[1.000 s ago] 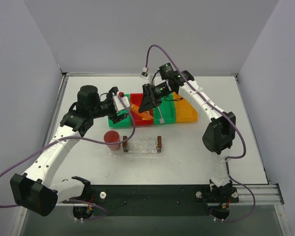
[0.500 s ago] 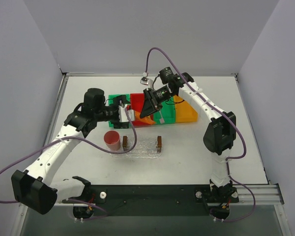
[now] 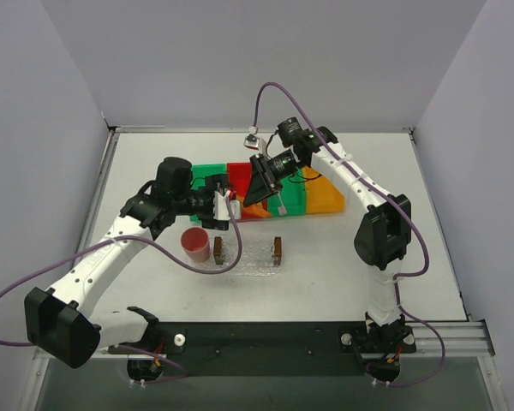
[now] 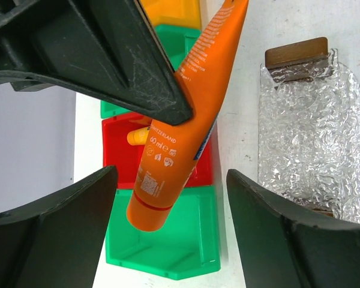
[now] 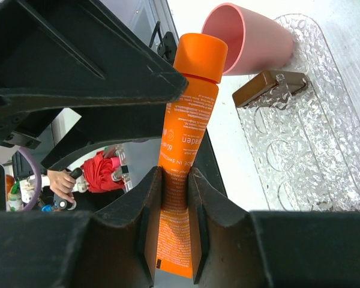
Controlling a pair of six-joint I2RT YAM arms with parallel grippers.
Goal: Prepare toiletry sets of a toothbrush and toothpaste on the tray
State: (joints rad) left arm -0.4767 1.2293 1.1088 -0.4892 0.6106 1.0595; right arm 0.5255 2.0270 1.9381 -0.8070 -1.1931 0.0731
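Note:
My right gripper is shut on the flat end of an orange toothpaste tube and holds it in the air over the bins, cap pointing at my left gripper. In the top view the right gripper sits above the red bin. My left gripper is open, and the tube's cap end hangs between its fingers without touching them. A second yellow-orange tube lies in the red bin. The clear tray with brown handle blocks is empty. A thin whitish stick, possibly the toothbrush, lies in the middle green bin.
A pink cup stands against the tray's left handle. A row of green, red and orange bins lies behind the tray. The left green bin is empty. Grey walls enclose the table.
My left gripper has moved right, toward the right gripper, and its open fingers now flank the tube's cap end. The right gripper shifted slightly down-left with the tube.

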